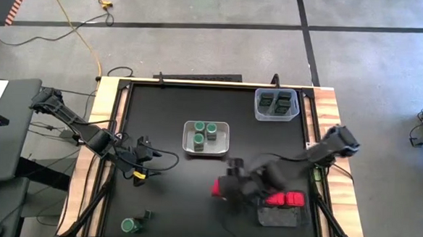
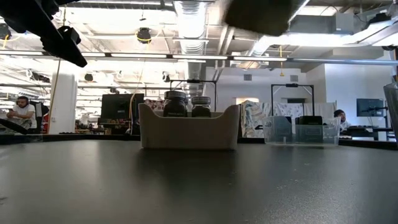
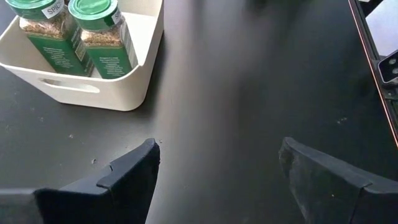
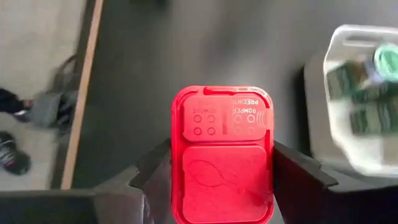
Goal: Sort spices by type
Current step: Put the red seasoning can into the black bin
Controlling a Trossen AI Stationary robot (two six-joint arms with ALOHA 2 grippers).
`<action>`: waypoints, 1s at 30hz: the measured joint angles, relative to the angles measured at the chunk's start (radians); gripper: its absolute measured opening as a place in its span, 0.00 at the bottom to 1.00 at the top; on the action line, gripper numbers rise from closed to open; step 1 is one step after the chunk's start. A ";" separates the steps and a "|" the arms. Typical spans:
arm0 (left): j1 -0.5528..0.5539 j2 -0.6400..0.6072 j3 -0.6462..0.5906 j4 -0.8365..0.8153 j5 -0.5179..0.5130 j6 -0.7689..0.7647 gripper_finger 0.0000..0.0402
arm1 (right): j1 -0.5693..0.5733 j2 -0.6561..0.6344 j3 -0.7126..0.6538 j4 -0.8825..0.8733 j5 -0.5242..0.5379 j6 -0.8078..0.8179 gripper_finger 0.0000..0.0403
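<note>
Sorting looks partly done from the high view: three green-lidded jars point(image 1: 203, 132) stand in the white tray point(image 1: 227, 126) at mid-table, dark tins point(image 1: 277, 102) fill the clear bin point(image 1: 296, 116) at the far right, and red boxes point(image 1: 285, 200) lie at the grey tray point(image 1: 279, 218) near the front; one loose jar point(image 1: 128, 225) remains at the front left, with a small dark object point(image 1: 148, 214) I cannot identify beside it. Between the white and grey trays, the right gripper point(image 1: 226, 186) carries a red box point(image 1: 220, 187), while the left gripper point(image 1: 143, 151) waits left of the white tray. Low view shows the white tray with jars inside and the clear bin to its right. Left wrist view shows that gripper's fingers point(image 3: 134, 174) spread wide, holding nothing, above bare table near the jar tray. Right wrist view shows the red box point(image 4: 224, 155) clamped between dark fingers point(image 4: 152, 171). By my reckoning, that box, the loose jar and the small dark object beside it are what is left.
</note>
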 joint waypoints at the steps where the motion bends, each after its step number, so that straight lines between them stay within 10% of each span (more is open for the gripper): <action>1: 0.000 0.000 0.000 0.000 0.000 0.000 0.79 | 0.031 -0.021 0.000 -0.029 0.021 0.034 0.60; 15: 0.000 0.000 0.000 0.014 0.000 -0.006 0.79 | 0.488 -0.115 -0.006 -0.471 0.107 0.636 0.61; 30: 0.000 0.000 0.000 0.030 0.000 0.000 0.79 | 0.707 -0.124 -0.234 -0.457 0.108 0.848 0.61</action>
